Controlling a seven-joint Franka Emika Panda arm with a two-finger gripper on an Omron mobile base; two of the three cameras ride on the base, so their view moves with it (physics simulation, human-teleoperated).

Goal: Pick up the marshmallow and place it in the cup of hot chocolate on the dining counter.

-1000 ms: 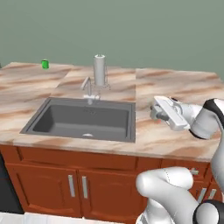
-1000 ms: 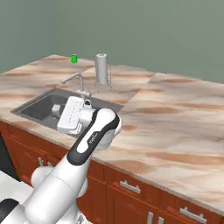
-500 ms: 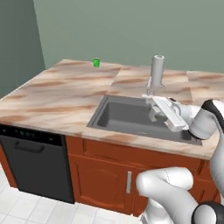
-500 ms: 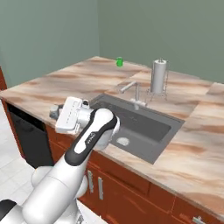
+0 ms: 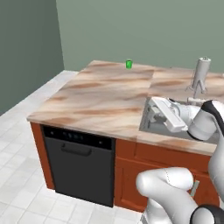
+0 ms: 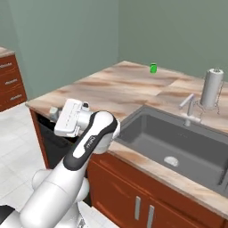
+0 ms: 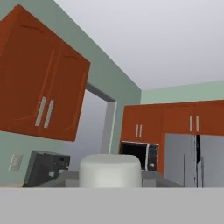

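The marshmallow (image 7: 110, 169), a greyish-white soft-edged block, sits low in the hand view between the two grey fingertips of my gripper (image 7: 110, 179), which is shut on it. My gripper (image 5: 154, 114) hangs near the counter's front edge, left of the sink, level and pointing left. From the right base view the gripper (image 6: 55, 111) is out past the counter's front edge. The green cup of hot chocolate (image 5: 128, 64) stands far back on the marbled dining counter (image 5: 96, 100), well away from the hand; the cup (image 6: 153, 67) is near the back edge.
A silver canister (image 5: 201, 72) on thin legs stands behind the grey sink (image 6: 178, 138), beside the faucet (image 6: 189, 107). A black dishwasher (image 5: 78, 162) is set under the counter's left end. The hand view looks up at red-brown wall cabinets (image 7: 39, 83).
The whole scene has slid to the right in both base views, so the base has driven left along the counter. The arm keeps its pose, still holding the marshmallow.
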